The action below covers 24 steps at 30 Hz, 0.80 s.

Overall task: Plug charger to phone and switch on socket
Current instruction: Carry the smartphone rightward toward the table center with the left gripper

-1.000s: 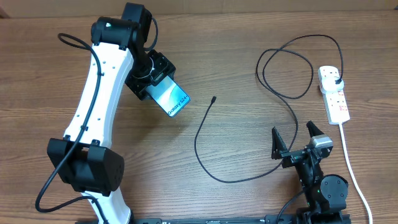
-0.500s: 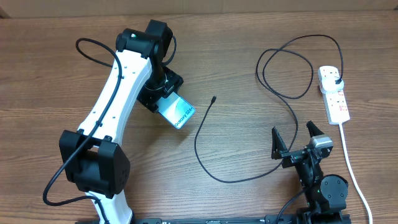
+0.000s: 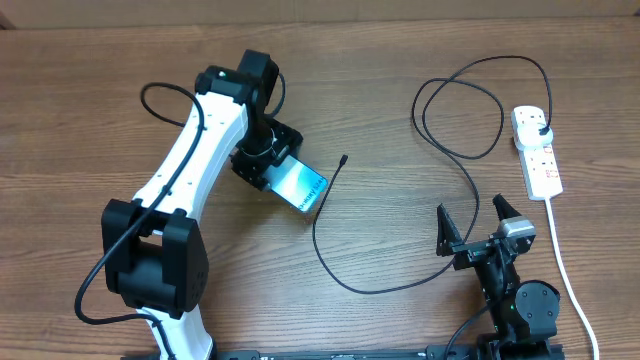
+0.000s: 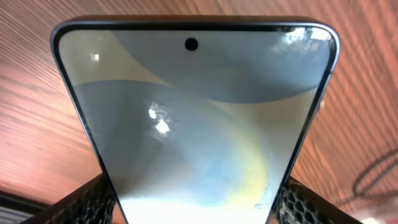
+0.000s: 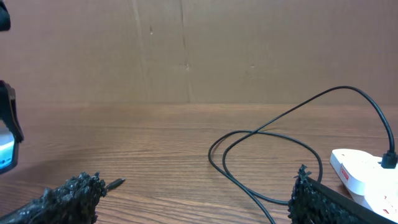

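Blue-screened phone [image 3: 302, 187] pinched between left jaws, beside charger [image 3: 329, 184]; right jaws spread

Wood-grain table [image 3: 400, 60] fills overhead view; plain brown cardboard wall [image 5: 249, 50] behind its far edge.

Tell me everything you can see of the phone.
The phone is a slim rectangle with a dark frame and a glossy screen showing pale blue-grey and cream swirls. The left wrist view shows a punch-hole camera centred near its far end and glare spots on the glass. The left gripper clamps its near end by the long edges, with fingers on either side. It lies diagonally, its free end close to the charger, which is not plugged into the phone.
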Each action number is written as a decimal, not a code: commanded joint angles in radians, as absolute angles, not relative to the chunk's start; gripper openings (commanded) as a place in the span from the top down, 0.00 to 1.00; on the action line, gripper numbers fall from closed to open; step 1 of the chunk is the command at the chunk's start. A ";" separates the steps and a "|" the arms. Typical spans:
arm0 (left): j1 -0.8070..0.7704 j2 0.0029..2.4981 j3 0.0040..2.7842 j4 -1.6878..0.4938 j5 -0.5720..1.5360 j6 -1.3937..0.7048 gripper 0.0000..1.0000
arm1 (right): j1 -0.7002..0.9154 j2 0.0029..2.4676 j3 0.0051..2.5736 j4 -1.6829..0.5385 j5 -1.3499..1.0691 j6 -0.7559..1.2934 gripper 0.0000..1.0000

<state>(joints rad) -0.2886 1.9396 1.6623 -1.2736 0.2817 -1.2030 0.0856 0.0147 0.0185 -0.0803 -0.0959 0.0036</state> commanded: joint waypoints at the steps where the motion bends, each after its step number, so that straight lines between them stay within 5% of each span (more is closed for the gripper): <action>1: -0.288 1.926 1.655 -1.258 0.447 -1.220 0.39 | 0.091 0.006 0.008 -0.076 -0.083 0.002 0.00; 24: -0.146 1.926 1.655 -1.251 1.078 -1.167 0.43 | 0.091 0.006 0.008 -0.077 -0.083 0.002 0.00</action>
